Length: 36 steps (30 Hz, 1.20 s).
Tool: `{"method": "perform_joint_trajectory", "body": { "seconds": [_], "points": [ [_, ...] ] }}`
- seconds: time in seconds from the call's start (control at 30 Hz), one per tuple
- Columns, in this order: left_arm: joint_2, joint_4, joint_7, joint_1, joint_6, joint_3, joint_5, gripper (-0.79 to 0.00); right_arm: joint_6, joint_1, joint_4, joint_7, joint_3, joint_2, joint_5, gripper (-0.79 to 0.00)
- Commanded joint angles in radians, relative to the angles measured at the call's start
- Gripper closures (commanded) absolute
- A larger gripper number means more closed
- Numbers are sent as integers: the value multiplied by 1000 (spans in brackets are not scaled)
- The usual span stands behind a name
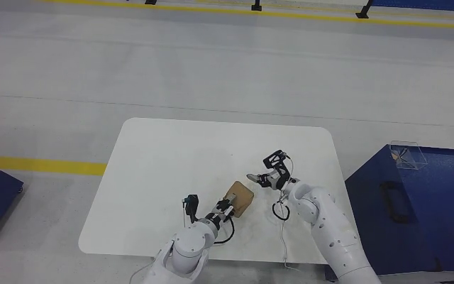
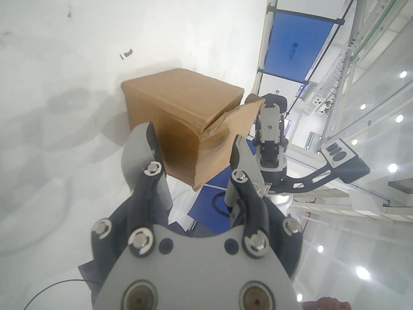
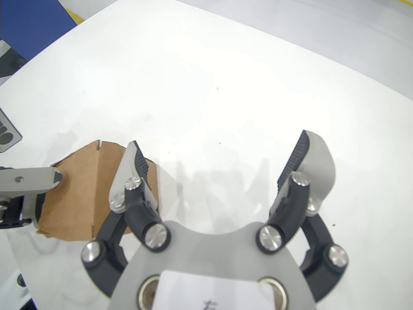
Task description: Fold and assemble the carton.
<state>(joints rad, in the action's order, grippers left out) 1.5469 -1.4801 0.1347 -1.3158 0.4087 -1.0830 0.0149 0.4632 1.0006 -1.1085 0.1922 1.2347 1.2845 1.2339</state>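
A brown cardboard carton [image 1: 240, 198] rests near the front middle of the white table [image 1: 177, 163], folded into a box with one flap [image 2: 240, 114] sticking out loose. My left gripper [image 2: 195, 146] comes in from the front edge and is shut on the carton's [image 2: 180, 104] near end, one finger on each side. In the right wrist view, one of its fingers [image 3: 35, 179] lies flat on the carton [image 3: 84, 188]. My right gripper [image 1: 268, 170] hovers just right of the carton, open with nothing between its fingers [image 3: 298, 156].
A blue cabinet [image 1: 397, 206] stands off the table's right side with a clear container [image 1: 406, 153] on it. The table's front edge lies close in front of the carton. Bare tabletop stretches to the left and back.
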Motion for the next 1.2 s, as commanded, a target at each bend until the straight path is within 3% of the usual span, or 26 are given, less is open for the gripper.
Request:
{"method": "perform_joint_trajectory", "body": {
  "seconds": [0.0,0.6,0.87,1.17],
  "points": [
    [0,1,-2,0,-1,1,1,-419,0,-1,6,5,-11,1,11,-785],
    [2,11,-26,4,-15,16,15,-391,111,-11,24,62,-29,-1,-97,-785],
    [4,18,-38,8,-7,28,17,-403,48,-5,19,48,-40,-3,-54,-785],
    [6,25,-55,15,11,38,17,-413,60,-2,23,45,-45,-6,-57,-785]
  ]
}}
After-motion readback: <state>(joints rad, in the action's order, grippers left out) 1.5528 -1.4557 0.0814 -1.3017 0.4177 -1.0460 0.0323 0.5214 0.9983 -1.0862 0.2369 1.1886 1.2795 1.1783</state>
